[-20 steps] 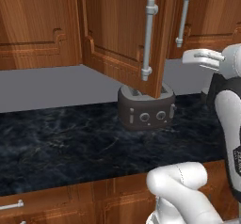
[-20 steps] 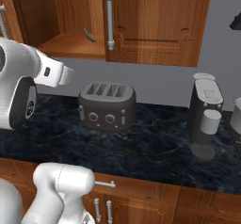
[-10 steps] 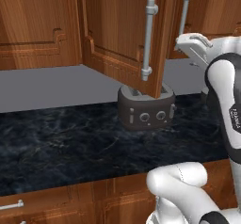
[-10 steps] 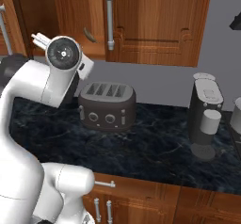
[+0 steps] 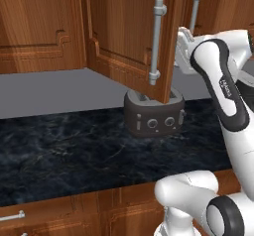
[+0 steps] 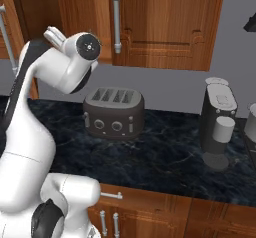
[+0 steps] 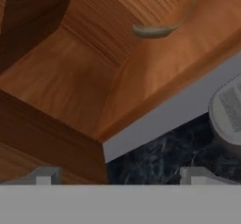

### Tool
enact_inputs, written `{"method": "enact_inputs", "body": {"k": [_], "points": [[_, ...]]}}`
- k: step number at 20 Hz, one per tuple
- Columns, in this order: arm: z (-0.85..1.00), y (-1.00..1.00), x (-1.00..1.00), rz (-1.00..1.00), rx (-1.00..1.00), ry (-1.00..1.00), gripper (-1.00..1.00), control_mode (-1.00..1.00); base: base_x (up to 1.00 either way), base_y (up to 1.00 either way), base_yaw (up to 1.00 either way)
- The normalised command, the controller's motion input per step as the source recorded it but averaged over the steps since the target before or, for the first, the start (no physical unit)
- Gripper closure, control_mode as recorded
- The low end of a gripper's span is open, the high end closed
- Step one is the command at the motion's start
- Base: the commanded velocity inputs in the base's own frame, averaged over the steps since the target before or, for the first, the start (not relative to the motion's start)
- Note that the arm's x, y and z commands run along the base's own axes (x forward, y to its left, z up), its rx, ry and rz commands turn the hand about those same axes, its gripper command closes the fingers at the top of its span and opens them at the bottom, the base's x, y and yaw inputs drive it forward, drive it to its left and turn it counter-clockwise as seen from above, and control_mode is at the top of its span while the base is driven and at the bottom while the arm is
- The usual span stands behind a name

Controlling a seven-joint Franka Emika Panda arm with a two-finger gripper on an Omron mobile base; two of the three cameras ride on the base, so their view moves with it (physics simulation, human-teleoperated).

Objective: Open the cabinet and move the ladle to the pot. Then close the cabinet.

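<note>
The cabinet (image 6: 170, 22) has its left door (image 5: 124, 27) swung open toward me, its long silver handle (image 5: 157, 40) in front. Inside, in the hand view, the grey-brown ladle (image 7: 157, 29) lies on the wooden shelf, its thin handle curving up to the right. My gripper (image 7: 120, 177) is open with nothing between its fingertips (image 7: 44, 176). It sits above and in front of the shelf, well apart from the ladle. My hand (image 5: 183, 37) is just behind the open door's edge. A pale grey pot (image 6: 251, 124) is cut off by the right edge.
A dark four-slot toaster (image 6: 114, 113) stands on the black marble counter (image 5: 64, 155) under the cabinet. A dark coffee machine (image 6: 218, 119) with a small white cup stands to its right. The open door juts out over the toaster. Low cabinets run below the counter.
My arm has swung up and my hand has risen toward the open cabinet, just behind the door's edge. The gripper stayed open. Door, toaster and ladle have not moved.
</note>
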Motion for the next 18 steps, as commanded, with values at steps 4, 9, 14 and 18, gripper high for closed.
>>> {"method": "enact_inputs", "body": {"k": [4,9,14,18], "points": [[0.00,0.64,0.41,0.10,0.12,0.13,-1.00,-1.00,0.00,0.00,0.00],[0.00,0.68,-0.03,0.10,0.07,0.06,-1.00,-1.00,0.00,0.00,0.00],[0.00,0.73,-0.56,0.09,0.01,0.00,-1.00,-1.00,0.00,0.00,0.00],[0.00,0.80,-0.56,0.10,0.00,0.00,-1.00,-1.00,0.00,0.00,0.00]]}}
